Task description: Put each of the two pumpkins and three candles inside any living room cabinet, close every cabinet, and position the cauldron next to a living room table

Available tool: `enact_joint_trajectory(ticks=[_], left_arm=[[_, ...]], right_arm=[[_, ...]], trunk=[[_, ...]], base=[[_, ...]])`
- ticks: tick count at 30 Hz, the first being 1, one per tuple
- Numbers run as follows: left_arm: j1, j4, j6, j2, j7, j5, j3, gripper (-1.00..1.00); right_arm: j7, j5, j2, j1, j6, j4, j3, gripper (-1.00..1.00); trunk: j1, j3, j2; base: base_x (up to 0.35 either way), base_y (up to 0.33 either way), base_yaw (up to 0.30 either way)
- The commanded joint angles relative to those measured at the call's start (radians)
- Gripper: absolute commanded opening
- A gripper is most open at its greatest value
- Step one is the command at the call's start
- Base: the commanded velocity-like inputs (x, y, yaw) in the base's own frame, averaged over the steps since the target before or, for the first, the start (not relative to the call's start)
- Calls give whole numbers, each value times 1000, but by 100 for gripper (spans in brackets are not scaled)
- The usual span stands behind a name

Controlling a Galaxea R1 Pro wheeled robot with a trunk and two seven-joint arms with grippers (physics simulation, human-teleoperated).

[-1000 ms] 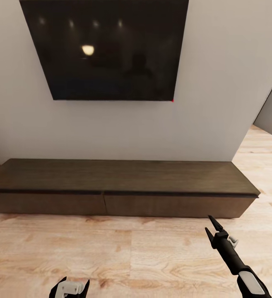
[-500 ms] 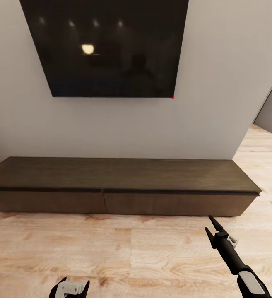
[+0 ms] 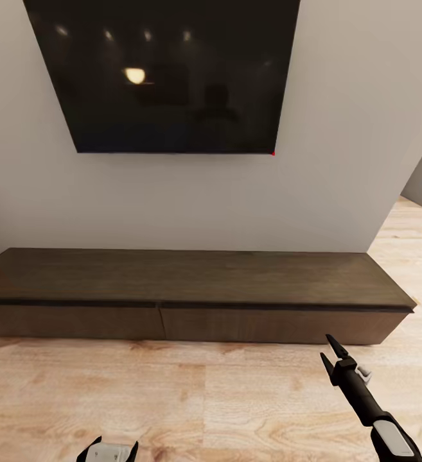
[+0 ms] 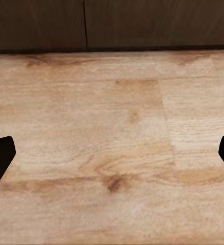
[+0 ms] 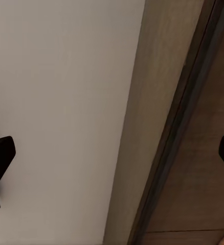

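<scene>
Head view: the cabinet (image 3: 191, 292) stands shut against the wall under the TV (image 3: 162, 74); right gripper (image 3: 331, 359) points at its right end.

Left wrist view: left gripper (image 4: 112, 153) spread wide, empty, over floor (image 4: 112, 153).

Right wrist view: its fingertips stand far apart, holding nothing. Handleless panels could make the fingers slip.

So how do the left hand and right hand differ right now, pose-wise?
In the head view, the left hand sits low at the frame's bottom edge over the wooden floor, while the right hand reaches further forward, its tips close to the cabinet front. The left wrist view faces floor and the cabinet's base; the right wrist view faces wall and the cabinet's top. Both are open and empty.
</scene>
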Motion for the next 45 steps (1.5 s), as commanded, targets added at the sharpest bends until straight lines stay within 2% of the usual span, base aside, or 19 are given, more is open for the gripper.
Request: enact_joint_trajectory(ticks=[1,12,17,21,26,33,45], left_arm=[[0,0,-2,0,-3,2,0,100],[1,1,-3,0,-3,2,0,100],[1,1,-3,0,-3,2,0,100],[1,1,-3,0,-3,2,0,100],[1,1,-3,0,-3,2,0,100],[1,2,-3,0,-3,2,0,100],[1,3,-3,0,-3,1,0,100]], right_arm=[[1,-6,0,-1,8,1,-2,100],[0,-5,-2,-1,8,5,-2,100],[-37,-7,-3,-1,6,7,-8,100],[-59,-7,-4,-1,6,7,-47,100],[-75,-6,-4,-1,5,10,-75,100],[-106,-8,-4,-1,4,12,-82,100],[-110,-8,-4,-1,4,13,-84,100]], trunk=[[1,-1,0],[1,-1,0],[1,-1,0],[1,-1,0],[1,-1,0],[1,-1,0],[1,-1,0]], base=[[313,18,0],[263,4,0],[59,0,0],[15,0,0],[13,0,0],[157,0,0],[182,-31,0]])
